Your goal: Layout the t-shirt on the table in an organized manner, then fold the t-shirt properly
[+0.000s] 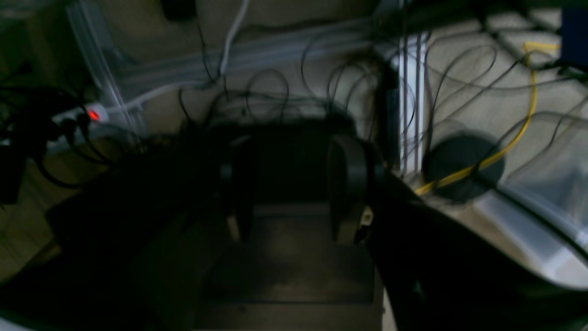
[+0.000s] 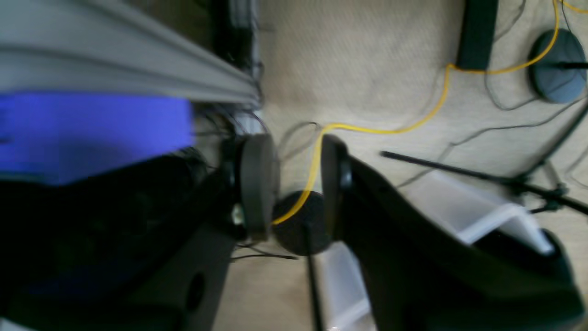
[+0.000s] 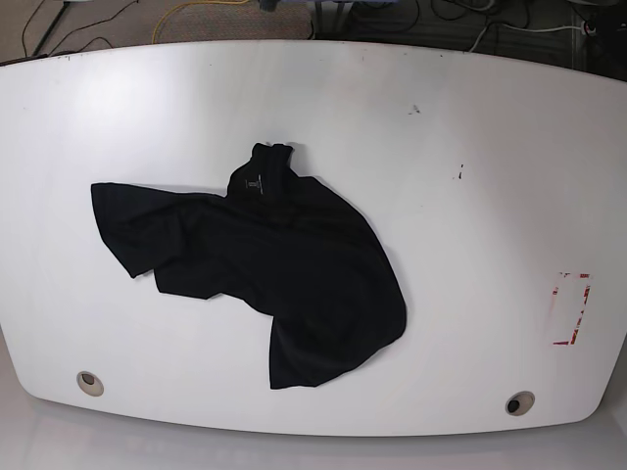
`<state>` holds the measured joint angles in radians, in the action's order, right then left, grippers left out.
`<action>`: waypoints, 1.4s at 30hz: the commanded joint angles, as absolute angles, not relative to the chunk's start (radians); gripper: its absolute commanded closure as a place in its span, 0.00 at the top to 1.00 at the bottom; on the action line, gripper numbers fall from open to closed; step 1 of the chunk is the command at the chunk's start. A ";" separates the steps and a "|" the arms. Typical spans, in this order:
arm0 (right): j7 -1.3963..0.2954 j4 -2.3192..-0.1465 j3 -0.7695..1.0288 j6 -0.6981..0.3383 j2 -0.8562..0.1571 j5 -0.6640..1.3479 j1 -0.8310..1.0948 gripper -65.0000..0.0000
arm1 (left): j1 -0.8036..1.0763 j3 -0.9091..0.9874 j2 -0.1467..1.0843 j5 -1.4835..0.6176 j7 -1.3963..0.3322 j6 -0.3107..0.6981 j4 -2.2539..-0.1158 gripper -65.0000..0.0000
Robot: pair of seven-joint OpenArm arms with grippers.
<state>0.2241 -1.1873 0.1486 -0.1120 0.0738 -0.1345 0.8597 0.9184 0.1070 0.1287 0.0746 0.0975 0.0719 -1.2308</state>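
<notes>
While the t-shirt [image 3: 284, 274] lies crumpled on the table [image 3: 470, 245], layout is unstarted; both grippers, left gripper [image 1: 294, 193] and right gripper [image 2: 298, 184], parted and empty, must descend and spread it.

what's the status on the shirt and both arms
Left gripper and right gripper both open, fingers holding nothing, off the table. T-shirt crumpled on the table, not laid out. Nothing in the way.

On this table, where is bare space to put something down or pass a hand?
The table is bare across the whole far strip above the t-shirt, and on the base view's right, between the t-shirt and the red-marked rectangle. Narrower bare strips run along the near edge by the two grommet holes. The t-shirt covers the middle-left.
</notes>
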 commanded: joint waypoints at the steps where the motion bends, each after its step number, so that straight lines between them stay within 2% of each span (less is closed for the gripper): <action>1: 0.243 -1.242 0.151 -0.107 0.070 -0.101 0.909 0.26 | 0.980 0.130 0.136 0.073 0.111 0.065 -1.294 0.36; 13: 0.243 -1.454 0.151 -0.107 0.071 -0.022 1.055 0.26 | 1.159 0.136 0.193 0.048 0.111 0.065 -1.550 0.36; 27: 0.243 -1.745 0.151 -0.107 0.071 0.061 1.245 0.26 | 1.343 0.179 0.344 -0.225 0.111 0.065 -1.805 0.36; 34: 0.243 -1.910 0.151 -0.107 0.071 0.064 1.319 0.26 | 1.396 0.285 0.352 -0.315 0.111 0.065 -1.906 0.36; 42: 0.243 -2.015 0.151 -0.107 0.071 0.064 1.328 0.26 | 1.389 0.348 0.349 -0.325 0.111 0.065 -1.971 0.36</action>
